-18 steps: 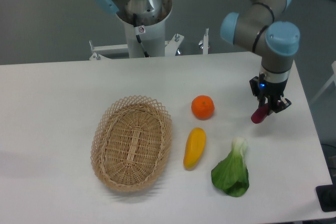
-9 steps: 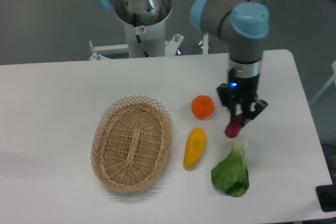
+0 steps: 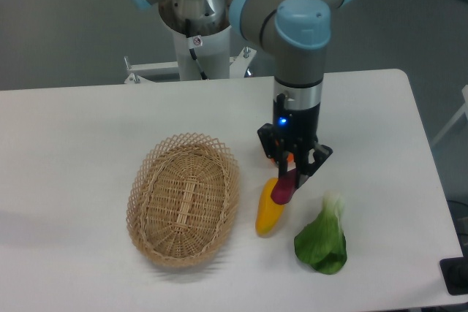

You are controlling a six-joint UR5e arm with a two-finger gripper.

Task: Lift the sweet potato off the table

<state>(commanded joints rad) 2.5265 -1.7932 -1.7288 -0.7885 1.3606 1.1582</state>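
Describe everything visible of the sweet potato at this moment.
The sweet potato is a small, smooth, purple-magenta tuber, only partly visible: its upper part is hidden between the fingers of the gripper, which is shut on it. It hangs tilted, its rounded lower end pointing down and to the image left. In the image it overlaps the upper end of the yellow-orange vegetable; whether they touch cannot be told. It appears lifted clear of the table.

The gripper point(image 3: 293, 168) covers nearly all of the round orange fruit point(image 3: 290, 157); only a sliver shows between its fingers. The sweet potato point(image 3: 283, 190) hides its upper end in the jaws, and overlaps the yellow vegetable point(image 3: 268, 210).
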